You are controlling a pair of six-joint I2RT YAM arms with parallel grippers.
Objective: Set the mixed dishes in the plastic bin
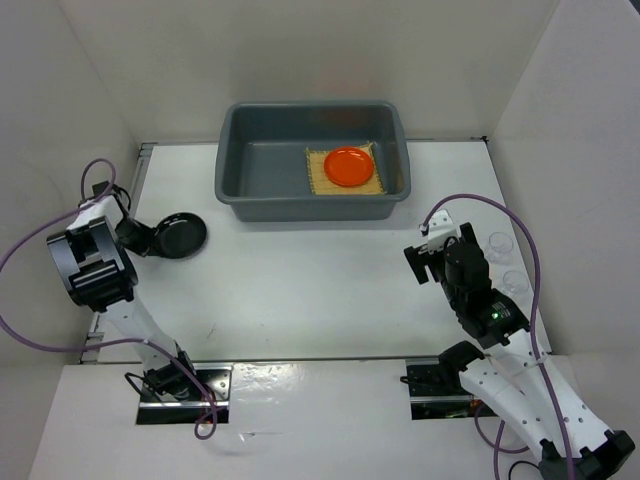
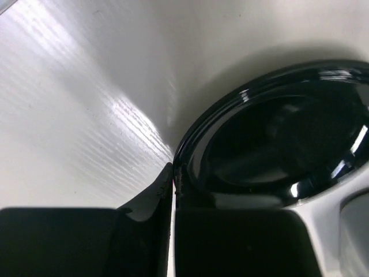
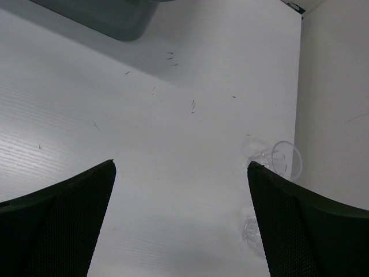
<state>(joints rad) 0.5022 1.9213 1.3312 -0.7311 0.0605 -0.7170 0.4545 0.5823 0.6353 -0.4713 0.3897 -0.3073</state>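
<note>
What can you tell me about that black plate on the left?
The black plate is small, round and glossy, with a raised rim that catches the light. It is empty and lies at the left side of the white table, outside the grey bin. The left gripper is closed on its edge.

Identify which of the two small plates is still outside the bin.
The black plate, on the table at the left end effector; the orange plate already lies on the mat inside the bin.
</note>
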